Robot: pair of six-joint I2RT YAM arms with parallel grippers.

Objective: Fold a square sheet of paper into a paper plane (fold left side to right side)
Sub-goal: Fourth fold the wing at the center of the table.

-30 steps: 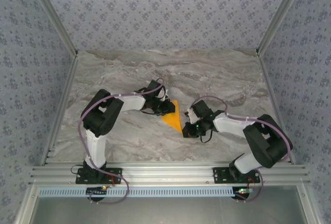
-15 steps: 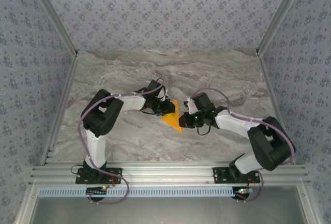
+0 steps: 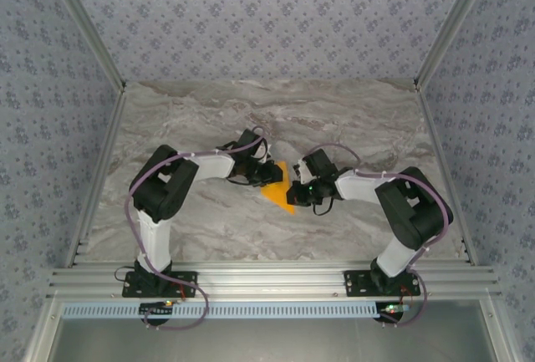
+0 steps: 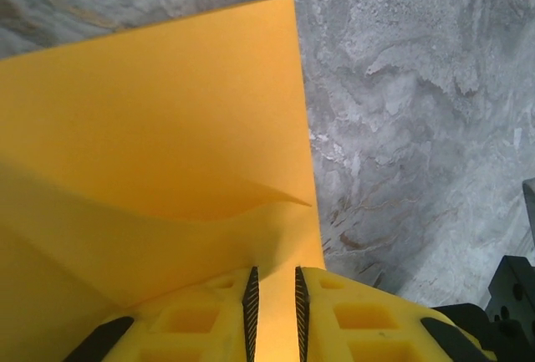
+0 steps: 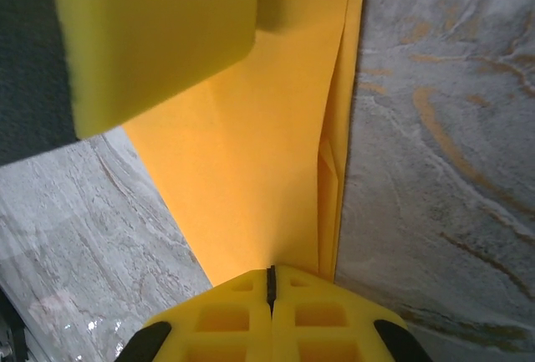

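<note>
At table centre we see the left gripper (image 4: 274, 312) narrowly open over the paper plane (image 3: 280, 186), the right gripper (image 5: 270, 285) clamped shut on its edge.

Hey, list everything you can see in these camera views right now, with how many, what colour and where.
Folded orange-yellow paper sheet: one, orange-yellow, triangular from above, lying mid-table between the two grippers, layered edges visible along one side.
Marble-patterned tabletop: one, grey-beige with veins, under everything.
Patterned wall panels: grey-blue floral print, around the table's far and side edges.
Aluminium frame rails: silver, along the near edge and up the corners.
Left gripper: one, yellow fingers with black pads, narrowly parted over the paper's edge.
Right gripper: one, yellow fingers, shut, at the paper's pointed end.
Arms: two, white and black, bases bolted at the near edge.
</note>
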